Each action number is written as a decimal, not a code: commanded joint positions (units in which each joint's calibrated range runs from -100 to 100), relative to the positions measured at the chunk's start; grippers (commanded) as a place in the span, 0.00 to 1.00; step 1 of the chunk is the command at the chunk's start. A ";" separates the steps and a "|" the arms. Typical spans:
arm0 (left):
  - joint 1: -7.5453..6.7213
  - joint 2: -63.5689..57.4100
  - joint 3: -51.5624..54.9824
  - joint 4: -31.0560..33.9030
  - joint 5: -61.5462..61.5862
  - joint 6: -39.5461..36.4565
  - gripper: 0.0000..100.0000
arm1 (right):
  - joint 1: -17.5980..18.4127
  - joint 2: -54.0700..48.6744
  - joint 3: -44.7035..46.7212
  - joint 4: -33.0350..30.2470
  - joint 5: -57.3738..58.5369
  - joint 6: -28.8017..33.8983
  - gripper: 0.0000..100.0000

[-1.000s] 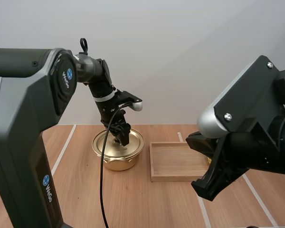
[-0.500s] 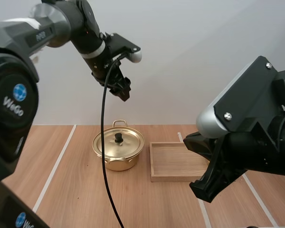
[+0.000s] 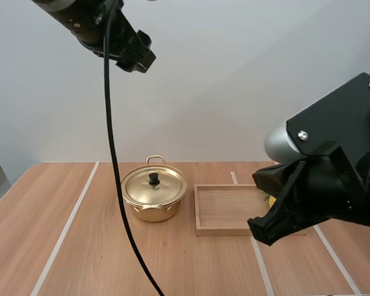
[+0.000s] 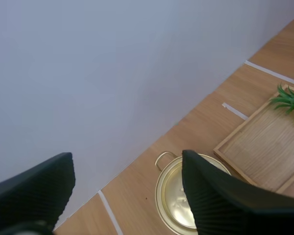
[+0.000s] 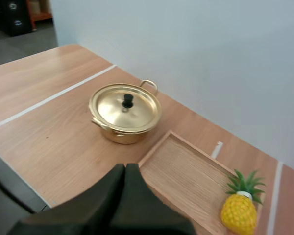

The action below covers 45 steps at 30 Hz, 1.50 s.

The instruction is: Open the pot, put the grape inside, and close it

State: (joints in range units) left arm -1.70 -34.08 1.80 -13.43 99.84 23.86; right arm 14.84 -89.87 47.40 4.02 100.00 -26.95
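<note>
1. Nearest in the high view, lower right of frame: R arm (image 3: 320, 185), big and dark, over the table's (image 3: 80, 246) right side. Right gripper (image 5: 125, 169) has its fingers pressed together into one dark wedge, nothing between them. It hangs above the table edge, just short of the tray's near corner.
2. Next back, centre-right: wooden tray (image 3: 225, 209) (image 5: 186, 176), flat on the table, floor bare except at one end. A toy pineapple (image 5: 240, 210) (image 4: 291, 98) lies on its side at the tray end away from the pot, green leaves toward the wall. It's on the tray.
3. Just left of the tray, near frame centre: gold pot (image 3: 154, 197) (image 5: 125, 115), close to the tray w/ a small gap, not touching. Lid (image 3: 154, 185) sits on, flat, black knob (image 3: 153, 179) dead centre. One loop handle faces the wall.
4. Farthest, and way up in the upper left of frame: L arm, left gripper (image 3: 139, 58) (image 4: 125, 161) high over the table, well apart from the pot. Fingers (image 4: 220, 196) spread wide, ribbed faces turned to each other, empty. Looking down past them, the pot (image 4: 174, 200) and tray (image 4: 259, 142) lie far below.
</note>
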 commanded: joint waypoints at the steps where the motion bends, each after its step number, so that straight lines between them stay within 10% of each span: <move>1: 1.86 -5.38 -0.38 0.03 0.16 -1.61 1.00 | -3.61 -3.03 -0.32 -3.19 0.00 0.57 0.00; 10: 4.07 -15.94 -0.25 1.76 0.16 -5.29 1.00 | -15.26 -8.12 -0.32 -10.46 -5.70 13.09 0.00; 17: 4.07 -21.92 3.16 1.64 0.16 -5.42 0.00 | -17.71 -8.12 -0.32 -10.46 -15.06 17.66 0.00; 39: 4.14 -42.87 50.72 0.46 -48.51 -26.01 0.00 | -17.48 -8.12 22.09 -12.81 -62.76 20.20 0.00; 45: 6.33 -42.91 56.98 1.10 -60.20 -29.00 0.00 | -15.36 -10.13 26.40 -12.81 -71.89 20.20 0.00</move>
State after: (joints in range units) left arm 3.93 -76.54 56.81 -12.19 46.50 -3.82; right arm -1.26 -99.14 72.43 -8.27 33.36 -6.69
